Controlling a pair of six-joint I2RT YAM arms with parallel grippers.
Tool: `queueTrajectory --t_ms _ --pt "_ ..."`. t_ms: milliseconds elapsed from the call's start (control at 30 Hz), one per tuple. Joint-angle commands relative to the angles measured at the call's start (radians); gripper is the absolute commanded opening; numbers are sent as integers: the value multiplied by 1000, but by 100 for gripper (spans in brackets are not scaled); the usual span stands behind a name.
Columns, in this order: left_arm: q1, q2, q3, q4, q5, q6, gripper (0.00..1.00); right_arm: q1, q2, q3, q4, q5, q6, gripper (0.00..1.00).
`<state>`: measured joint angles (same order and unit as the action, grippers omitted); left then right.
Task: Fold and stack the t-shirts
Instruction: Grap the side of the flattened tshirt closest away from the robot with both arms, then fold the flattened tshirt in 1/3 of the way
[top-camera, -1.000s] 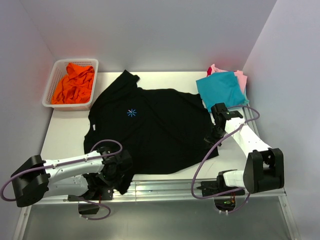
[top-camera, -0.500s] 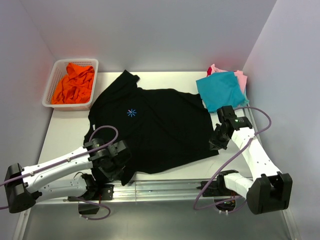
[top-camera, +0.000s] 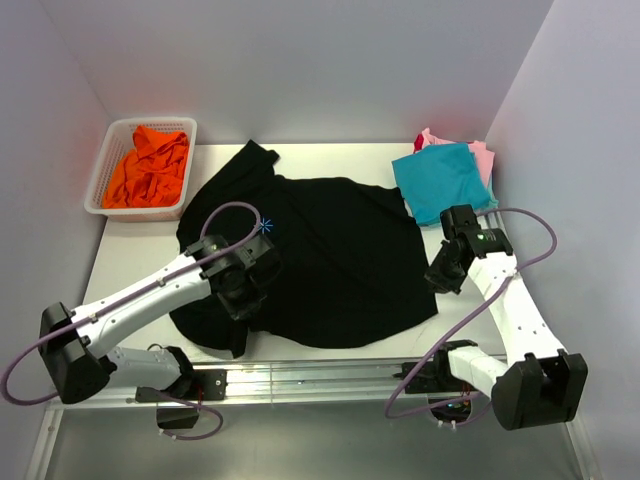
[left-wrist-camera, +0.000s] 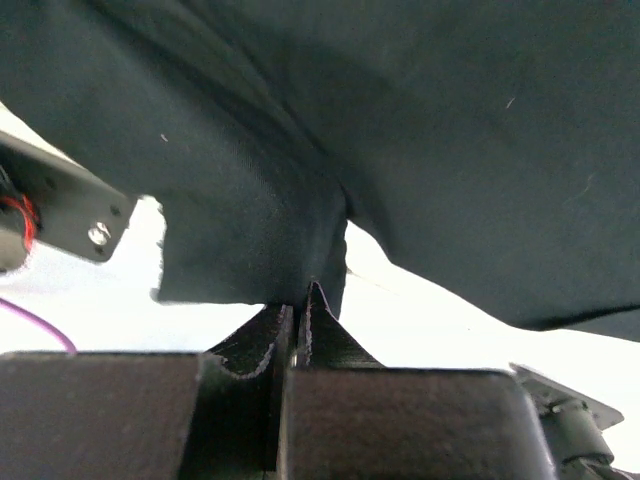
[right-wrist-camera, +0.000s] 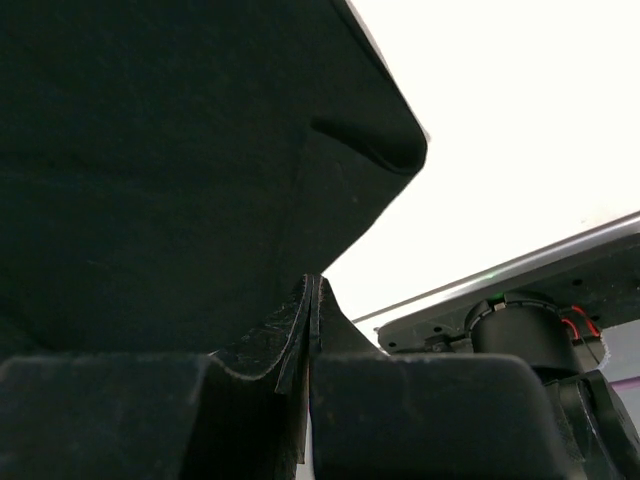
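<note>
A small light-blue starburst logo (top-camera: 266, 226) marks the black t-shirt (top-camera: 340, 260), apparently half hidden by the left arm's cable (top-camera: 225, 212). The left gripper (left-wrist-camera: 298, 303) has its fingers pressed together on a fold of the black cloth. The right gripper (right-wrist-camera: 310, 288) is closed on nothing by the shirt's right edge. The shirt lies spread across the middle of the table (top-camera: 135, 265), just beside the teal t-shirt (top-camera: 440, 180).

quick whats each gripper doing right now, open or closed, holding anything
Left gripper: closed, pinching an edge of the black t-shirt.
Right gripper: closed, holding nothing.
</note>
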<state>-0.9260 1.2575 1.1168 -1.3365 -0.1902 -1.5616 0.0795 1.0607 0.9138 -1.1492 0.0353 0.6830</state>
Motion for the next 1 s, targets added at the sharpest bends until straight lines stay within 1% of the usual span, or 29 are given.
queueTrajectory --t_ms 0,33,67,133,167,200,233,267,300,333,367,400,433,467,500,533,567,600,667,733,867,933,967 --pt "73 28 101 -36 -87 161 0 -15 33 80 3 46 9 0" --pt "97 39 124 -36 -109 193 0 -17 63 92 15 46 9 0" --pt "155 51 171 -33 -121 268 0 -20 80 118 26 48 9 0" --pt "228 98 218 11 -126 375 0 -23 149 146 49 44 12 0" --pt "315 120 239 37 -117 435 0 -21 178 173 80 46 15 0" --pt "361 175 276 104 -104 551 0 -23 212 189 95 46 21 0" --pt "404 212 300 126 -72 599 0 -24 282 207 126 51 30 0" --pt "483 253 328 146 -55 641 0 -26 323 247 144 54 35 0" --pt "515 343 386 189 -36 725 0 -27 365 275 152 57 39 0" --pt "542 394 420 204 -10 757 0 -32 454 304 164 67 44 0" --pt "584 446 483 223 48 815 0 -34 500 363 169 67 46 0" --pt "596 562 523 226 72 834 6 -35 545 396 170 67 44 0" --pt "608 618 559 226 86 848 18 -37 623 425 172 54 33 0" --pt "616 667 618 235 118 891 35 -37 665 491 163 48 26 2" --pt "616 756 647 238 129 903 77 -37 700 525 149 51 21 43" --pt "618 795 678 225 132 907 88 -37 753 555 138 51 15 66" --pt "621 825 739 215 138 917 92 -37 771 601 123 54 7 83" --pt "622 861 764 211 153 917 95 -38 780 623 114 58 3 92" --pt "625 862 808 211 170 905 98 -38 774 661 97 74 -5 93" --pt "628 824 804 226 196 897 98 -38 748 677 89 83 -14 94" --pt "635 754 766 223 202 894 96 -38 696 679 57 80 -33 94" --pt "635 703 741 217 195 896 96 -38 642 657 52 75 -43 94" --pt "635 683 704 218 195 897 95 -38 622 624 51 77 -43 94"
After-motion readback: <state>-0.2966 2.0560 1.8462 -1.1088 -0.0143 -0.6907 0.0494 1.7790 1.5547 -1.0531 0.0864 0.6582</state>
